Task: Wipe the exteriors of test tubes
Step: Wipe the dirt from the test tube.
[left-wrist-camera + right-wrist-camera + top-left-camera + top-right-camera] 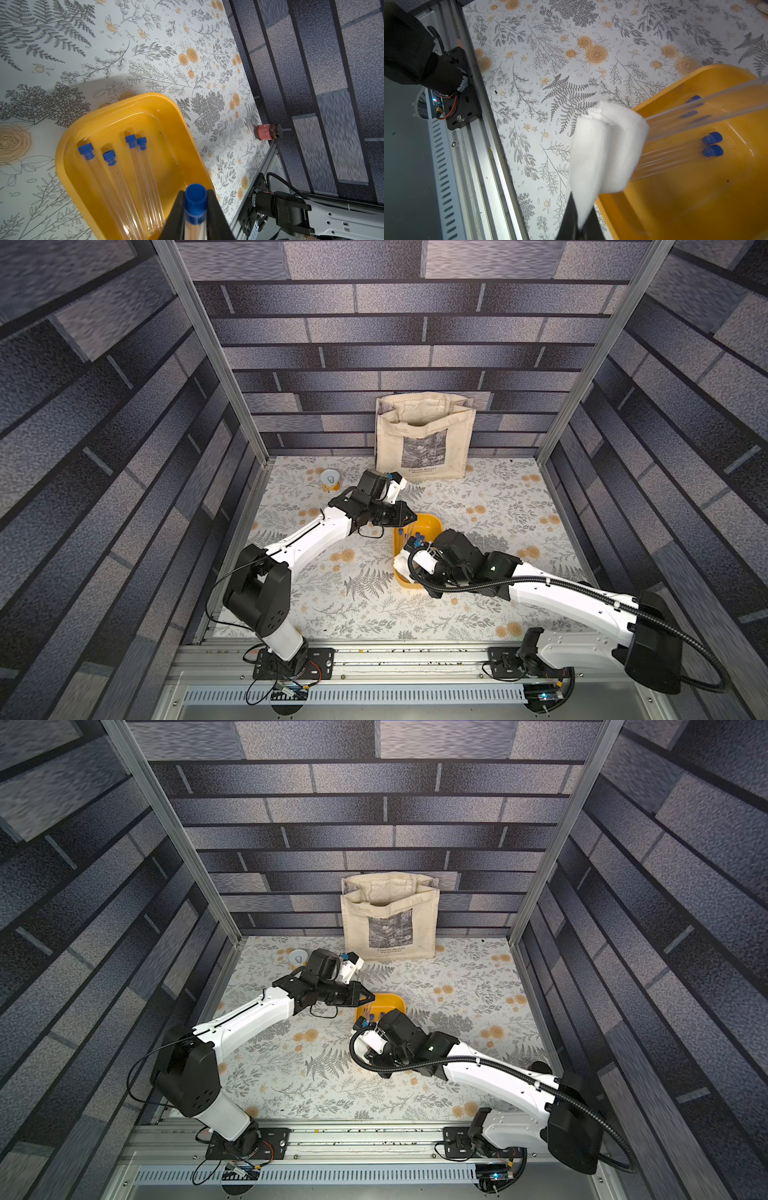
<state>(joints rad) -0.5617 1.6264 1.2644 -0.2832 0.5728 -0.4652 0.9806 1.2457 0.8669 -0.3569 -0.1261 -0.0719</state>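
Currently left gripper [195,193] pinches one test tube [196,207] by its blue cap above yellow tray [68,166]. Right gripper [579,220] clamps white cloth [608,145] meeting that tube. Four other tubes [109,158] lie in tray.

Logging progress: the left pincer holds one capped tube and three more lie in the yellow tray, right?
Not three: the left wrist view shows four tubes lying in the yellow tray. The left pincer does hold one capped tube.
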